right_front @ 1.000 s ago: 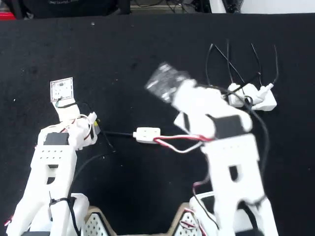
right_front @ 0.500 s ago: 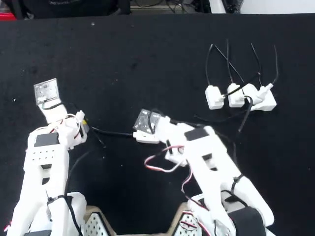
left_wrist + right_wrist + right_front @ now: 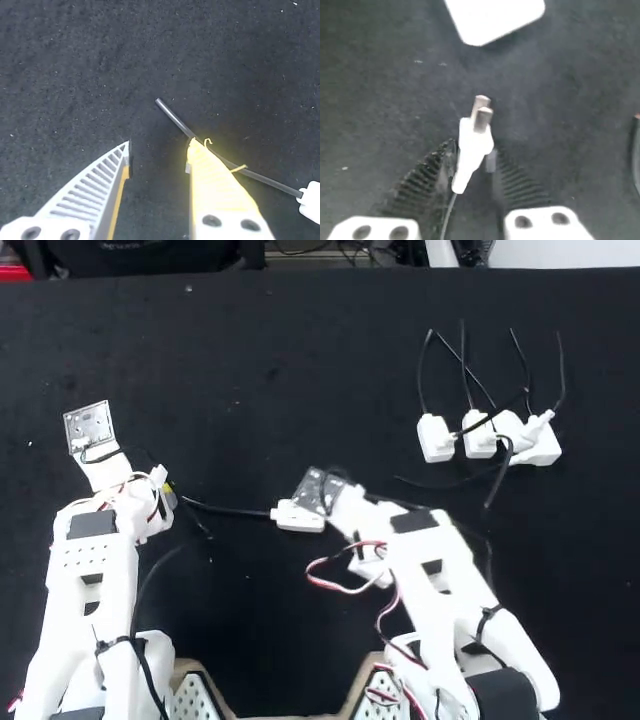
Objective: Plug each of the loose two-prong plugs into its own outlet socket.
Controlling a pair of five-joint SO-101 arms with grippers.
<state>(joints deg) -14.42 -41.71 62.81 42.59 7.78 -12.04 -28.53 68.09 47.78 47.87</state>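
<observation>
The right claw [image 3: 471,149] is closing on a plug [image 3: 474,135], its prongs aimed at the socket [image 3: 495,17] just ahead, near the middle of the tabletop [image 3: 250,340]. The left claw [image 3: 159,146] is spread, with a cable [image 3: 172,117] beside one finger.

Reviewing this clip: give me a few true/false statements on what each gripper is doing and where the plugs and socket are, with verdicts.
1. The right gripper is closing on a white plug whose two prongs stick out past its fingers. True.
2. That plug is seated in the socket. False: bare table shows between the prongs and the socket.
3. The left gripper is shut on the black cable. False: it is open and holds nothing; the cable lies on the table beside one finger.
4. In the high view, other white plugs with black cords lie grouped away from both arms. True.
</observation>
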